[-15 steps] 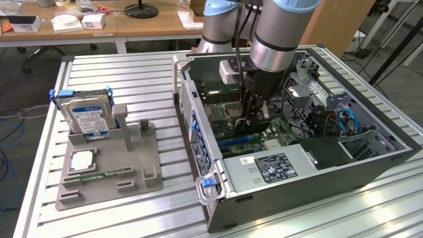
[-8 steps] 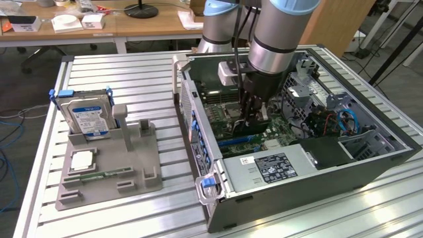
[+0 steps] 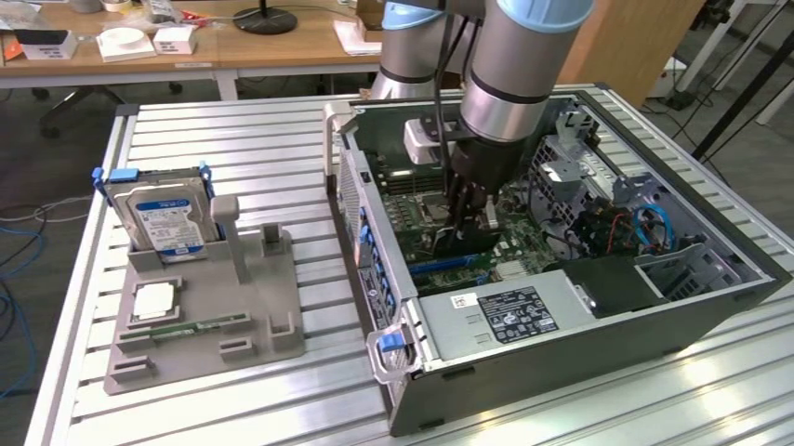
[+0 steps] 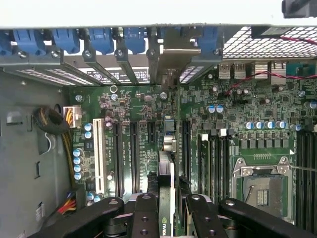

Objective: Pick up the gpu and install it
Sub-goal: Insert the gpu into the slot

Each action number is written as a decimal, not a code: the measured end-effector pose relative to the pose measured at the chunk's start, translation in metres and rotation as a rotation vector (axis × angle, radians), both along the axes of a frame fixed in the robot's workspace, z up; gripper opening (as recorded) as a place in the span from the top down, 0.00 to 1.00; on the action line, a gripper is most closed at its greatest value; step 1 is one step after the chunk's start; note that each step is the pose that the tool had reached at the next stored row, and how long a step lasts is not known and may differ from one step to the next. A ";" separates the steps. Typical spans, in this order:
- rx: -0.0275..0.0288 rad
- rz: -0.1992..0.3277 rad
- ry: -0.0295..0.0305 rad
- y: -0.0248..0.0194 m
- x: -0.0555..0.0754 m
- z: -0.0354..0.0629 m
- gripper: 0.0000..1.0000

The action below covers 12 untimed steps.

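The tool point(image 4: 172, 210) gripped the gpu point(image 4: 167, 198) edge-on (bracket toward twelve o'clock) over the motherboard point(image 4: 133, 114).

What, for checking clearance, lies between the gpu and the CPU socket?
Between gpu and CPU socket run empty long black slots, shown in the wrist view.

gpu point(image 4: 168, 198) partly behind pincer point(image 4: 168, 210)
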State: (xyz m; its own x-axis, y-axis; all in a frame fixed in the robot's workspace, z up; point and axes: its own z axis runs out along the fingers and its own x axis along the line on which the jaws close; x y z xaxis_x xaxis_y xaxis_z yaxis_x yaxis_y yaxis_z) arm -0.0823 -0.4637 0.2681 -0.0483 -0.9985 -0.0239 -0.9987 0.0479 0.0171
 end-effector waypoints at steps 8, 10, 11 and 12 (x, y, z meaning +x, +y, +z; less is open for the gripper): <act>0.0000 0.000 0.0000 0.0000 0.000 -0.0011 0.74; 0.0003 0.000 -0.0001 0.0000 0.000 -0.0017 0.74; 0.0004 0.000 -0.0002 0.0001 0.000 -0.0023 0.74; 0.0001 0.000 0.0000 0.0000 0.000 -0.0028 0.74</act>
State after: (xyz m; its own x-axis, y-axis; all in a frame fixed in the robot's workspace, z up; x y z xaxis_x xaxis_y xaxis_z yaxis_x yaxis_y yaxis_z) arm -0.0827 -0.4637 0.2652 -0.0483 -0.9985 -0.0240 -0.9987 0.0479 0.0171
